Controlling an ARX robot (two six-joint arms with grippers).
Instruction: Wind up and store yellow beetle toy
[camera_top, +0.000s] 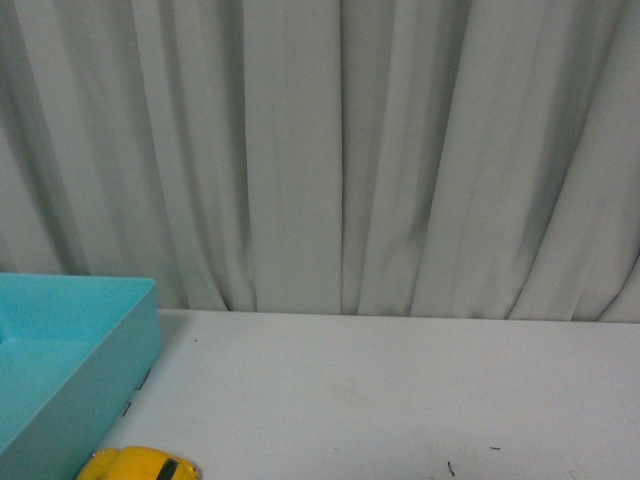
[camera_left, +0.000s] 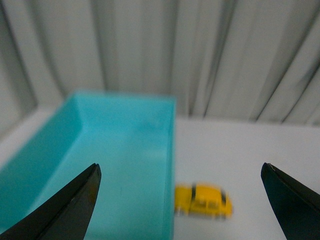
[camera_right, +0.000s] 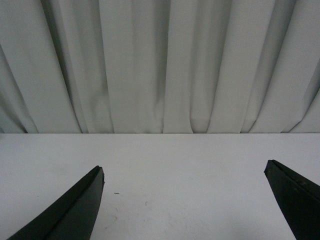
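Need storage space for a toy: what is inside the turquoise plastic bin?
Nothing shows on the visible floor of the turquoise plastic bin; the glossy yellow beetle toy car sits outside, beside its wall. A black finger of the left gripper covers its near corner.

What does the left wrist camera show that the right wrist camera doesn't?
Left wrist only: the yellow beetle toy on the table, just outside the turquoise bin, and the open left pincer. Right wrist only: the open right pincer and a few dark specks on the table. Both: the white table and the grey curtain behind it.
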